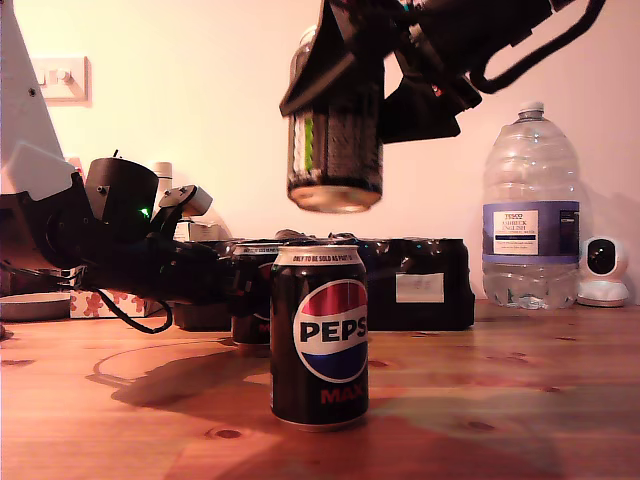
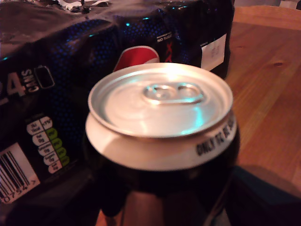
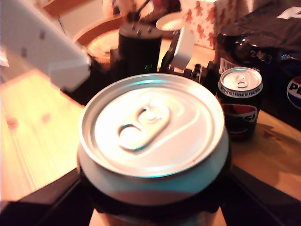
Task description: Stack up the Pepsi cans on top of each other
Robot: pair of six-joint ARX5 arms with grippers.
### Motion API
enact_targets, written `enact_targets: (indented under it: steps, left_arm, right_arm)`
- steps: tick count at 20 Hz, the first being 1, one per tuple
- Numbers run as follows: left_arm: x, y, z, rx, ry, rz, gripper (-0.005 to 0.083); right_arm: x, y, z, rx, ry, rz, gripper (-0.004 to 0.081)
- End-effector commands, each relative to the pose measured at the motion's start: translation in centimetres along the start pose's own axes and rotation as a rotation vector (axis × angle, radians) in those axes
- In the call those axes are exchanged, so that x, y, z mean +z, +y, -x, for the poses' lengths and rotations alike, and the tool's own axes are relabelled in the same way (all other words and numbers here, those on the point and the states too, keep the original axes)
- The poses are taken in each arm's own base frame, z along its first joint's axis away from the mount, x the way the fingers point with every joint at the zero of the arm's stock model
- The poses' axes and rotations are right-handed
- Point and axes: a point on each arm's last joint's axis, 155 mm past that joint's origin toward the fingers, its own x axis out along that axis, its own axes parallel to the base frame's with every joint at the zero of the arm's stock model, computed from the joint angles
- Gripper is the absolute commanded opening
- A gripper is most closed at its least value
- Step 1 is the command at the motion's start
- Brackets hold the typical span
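Note:
One Pepsi can (image 1: 320,340) stands free on the wooden table (image 1: 520,400), logo facing the exterior camera. A second Pepsi can (image 1: 335,150) hangs in the air just above it, almost in line, with a small gap between them. My second gripper (image 1: 335,140) is shut on it from above; its silver lid (image 3: 150,125) fills the second wrist view. A third Pepsi can (image 1: 250,300) stands behind the free one, towards the exterior view's left. My first gripper (image 1: 245,295) is shut on it, and the lid (image 2: 160,101) shows close up. This can (image 3: 240,108) also shows from above.
A black shrink-wrapped multipack (image 1: 410,280) lies behind the cans. A tall clear water bottle (image 1: 530,210) and a small white camera (image 1: 603,270) stand at the exterior view's right. The first arm's body (image 1: 120,230) and a patterned box (image 1: 100,300) occupy the exterior view's left.

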Motion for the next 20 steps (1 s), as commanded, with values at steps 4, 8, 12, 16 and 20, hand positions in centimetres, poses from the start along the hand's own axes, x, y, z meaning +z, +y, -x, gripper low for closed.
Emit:
enact_targets:
  steps: [4,8,12,16,20]
  left_arm:
    - [-1.7,-0.6,-0.4,-0.018,0.026,0.012,0.0355]
    - [-1.7,-0.6,-0.4,-0.018,0.026,0.011,0.0355]
    - [-1.7,-0.6,-0.4,-0.018,0.026,0.012,0.0355]
    - [-1.7,-0.6,-0.3,-0.021,0.025,0.028,0.0355]
    - [-1.7,-0.6,-0.3,-0.021,0.026,0.028,0.0355]
  right_arm:
    - [3.9,1.4,0.6,0.008,-0.11,0.114,0.0192]
    - [3.4,1.1,0.0,-0.011,-0.096,0.132,0.0192]
    - [3.5,1.4,-0.8,-0.006,-0.115,0.139,0.0157]
    - [3.4,1.3,-1.0,-0.01,-0.133,0.142,0.0135]
    - [2.6,1.3,-1.1,-0.007,-0.152,0.117,0.0135]
